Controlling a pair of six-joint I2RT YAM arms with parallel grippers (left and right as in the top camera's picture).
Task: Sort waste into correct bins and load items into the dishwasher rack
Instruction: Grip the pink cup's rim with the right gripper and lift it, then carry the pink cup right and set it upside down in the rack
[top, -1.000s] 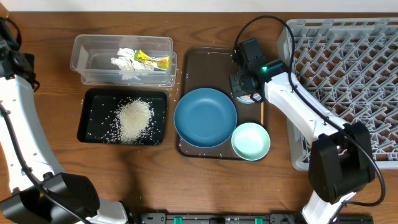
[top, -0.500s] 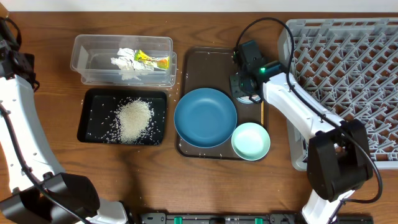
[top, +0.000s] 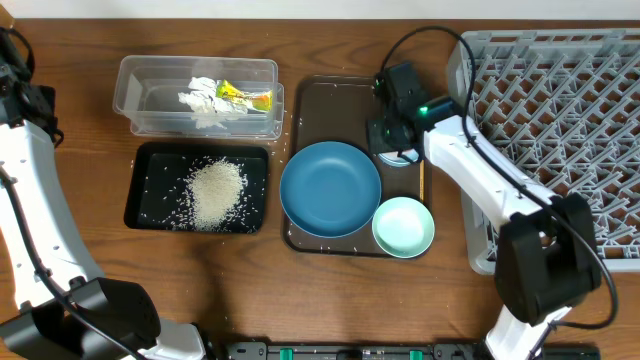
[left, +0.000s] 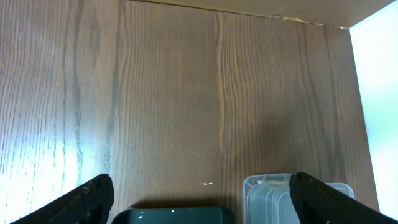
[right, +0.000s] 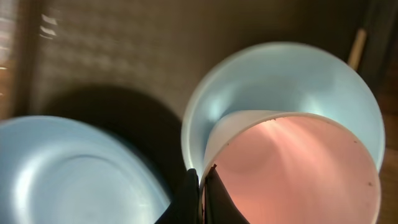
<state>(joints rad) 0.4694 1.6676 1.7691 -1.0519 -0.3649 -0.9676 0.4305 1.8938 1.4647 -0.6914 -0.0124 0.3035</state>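
The left hand (left: 199, 198) hangs with fingers spread above the table (left: 174, 93). Tissue pieces (top: 200, 100) and the wrapper (top: 245, 97) lie in the clear tub (top: 140, 85), and the rice (top: 215, 192) in the black tray (top: 145, 200). Over the brown tray (top: 330, 100), the right hand (right: 200, 196) pinches the rim of the pink cup (right: 292, 168), which sits inside the light-blue bowl (right: 280, 74), left of the rack (top: 560, 120).

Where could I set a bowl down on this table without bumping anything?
Bare table runs along the near edge, in front of the black tray and brown tray, and left of the clear tub. The rack looks empty. Crowded: the brown tray's right side, where the right gripper pinches the cup.
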